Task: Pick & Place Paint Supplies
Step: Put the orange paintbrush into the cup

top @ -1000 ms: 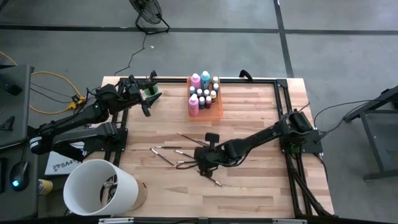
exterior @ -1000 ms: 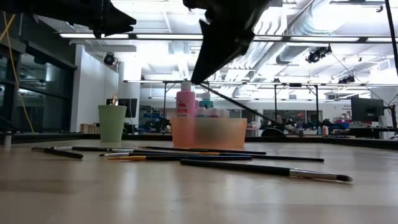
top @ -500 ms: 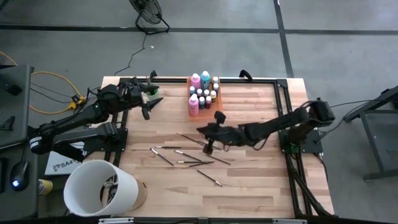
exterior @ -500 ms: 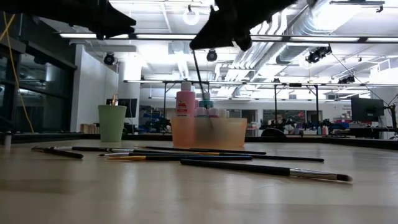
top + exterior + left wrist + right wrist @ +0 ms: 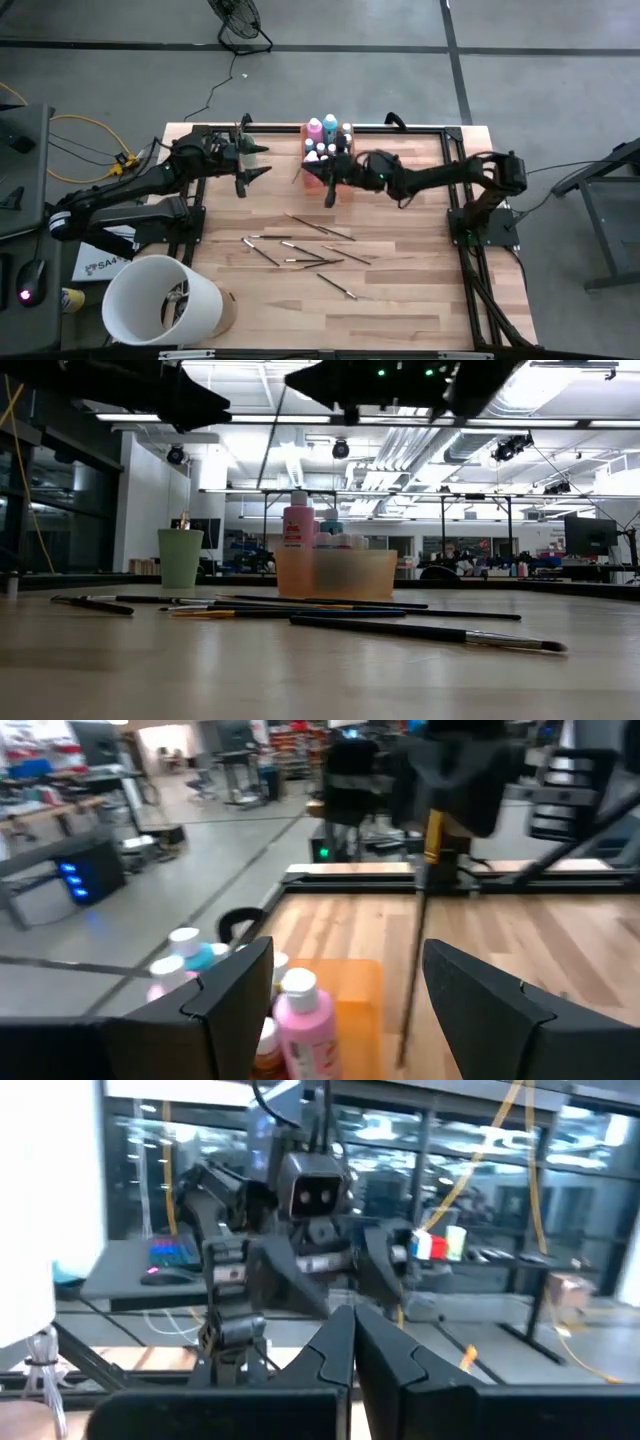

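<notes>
On the pale wooden table (image 5: 400, 300), nearest the low camera, several thin brushes (image 5: 430, 632) are lying flat and scattered, their dark handles crossing one another; from above the same brushes (image 5: 300, 245) are spreading over the middle of the boards, well apart from both arms. Beyond them the translucent orange tray (image 5: 345, 573) is standing near the far edge, holding a pink bottle (image 5: 298, 522), a teal bottle (image 5: 330, 124) and a cluster of tiny pale-capped bottles (image 5: 343, 140). To one side of the tray the mint-green cup (image 5: 180, 557) is sitting upright, mostly hidden from above by the left arm. The right gripper (image 5: 328, 172) is hanging in the air just beside the tray, its fingers pressed together on one brush (image 5: 298, 174) that is slanting out toward the left arm; in the left wrist view this brush (image 5: 412, 970) is showing as a thin dark line above the boards. The left gripper (image 5: 250, 160) is hovering near the far-left corner over the cup, its fingers (image 5: 480, 995) spread wide and holding nothing. A white bucket (image 5: 160, 300) is standing off the near-left corner of the table. Farther back, a grey floor, a floor fan (image 5: 240, 25) and a bright workshop with ceiling lights and pipes are filling the room.
</notes>
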